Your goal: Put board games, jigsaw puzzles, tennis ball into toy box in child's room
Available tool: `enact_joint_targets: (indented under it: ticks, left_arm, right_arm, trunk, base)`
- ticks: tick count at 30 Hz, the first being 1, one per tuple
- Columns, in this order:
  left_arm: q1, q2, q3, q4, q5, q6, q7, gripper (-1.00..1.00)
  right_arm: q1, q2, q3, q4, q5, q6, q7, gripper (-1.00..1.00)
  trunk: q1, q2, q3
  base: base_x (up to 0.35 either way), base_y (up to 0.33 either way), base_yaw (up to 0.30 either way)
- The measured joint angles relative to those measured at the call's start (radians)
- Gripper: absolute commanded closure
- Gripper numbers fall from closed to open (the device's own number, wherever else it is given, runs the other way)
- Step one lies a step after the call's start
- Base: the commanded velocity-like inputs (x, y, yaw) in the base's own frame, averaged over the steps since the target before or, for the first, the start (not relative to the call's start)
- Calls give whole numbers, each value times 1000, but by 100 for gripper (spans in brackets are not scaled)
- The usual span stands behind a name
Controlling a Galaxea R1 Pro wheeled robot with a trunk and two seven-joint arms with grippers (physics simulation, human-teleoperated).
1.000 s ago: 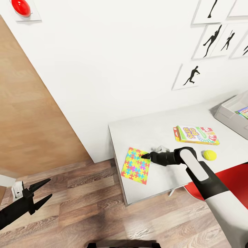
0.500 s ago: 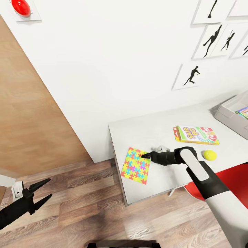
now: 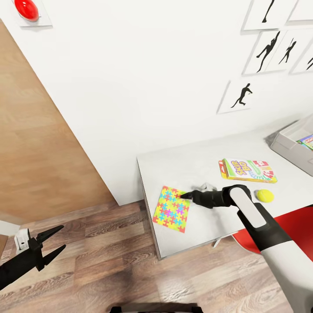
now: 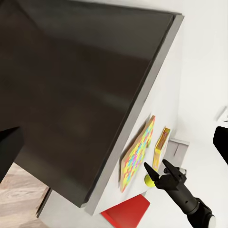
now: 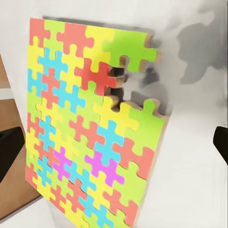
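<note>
The right gripper [image 3: 186,195] reaches low over the white table [image 3: 191,163], right at the far right corner of the colorful jigsaw puzzle [image 3: 172,209]. I cannot tell if its fingers are spread or pressed together. The puzzle lies flat near the table's front left corner. From the right wrist camera, the puzzle [image 5: 90,123] looks big and close, with a gap at one edge where a piece sticks out.

The Skip-Bo game box [image 3: 248,170] lies flat further right on the table. The tennis ball [image 3: 264,196] sits just in front of it. The grey toy box [image 3: 289,145] stands at the far right.

The left gripper [image 3: 51,244] hangs over the wooden floor [image 3: 121,265], well apart from the table, with its fingers spread.
</note>
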Motion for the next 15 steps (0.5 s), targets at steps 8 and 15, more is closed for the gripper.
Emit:
enact_joint_targets:
  ticks: [8,15]
  left_arm:
    - [0,0,0,0,0,0,0,-100]
    - [1,0,-1,0,0,-1,1,-100]
  right_arm:
    - [0,3,-16,5,1,0,-32,-100]
    - [0,5,-20,22,1,0,-47,-100]
  trunk:
    - [0,0,0]
    - [0,0,0]
  base:
    - [0,0,0]
    - [0,0,0]
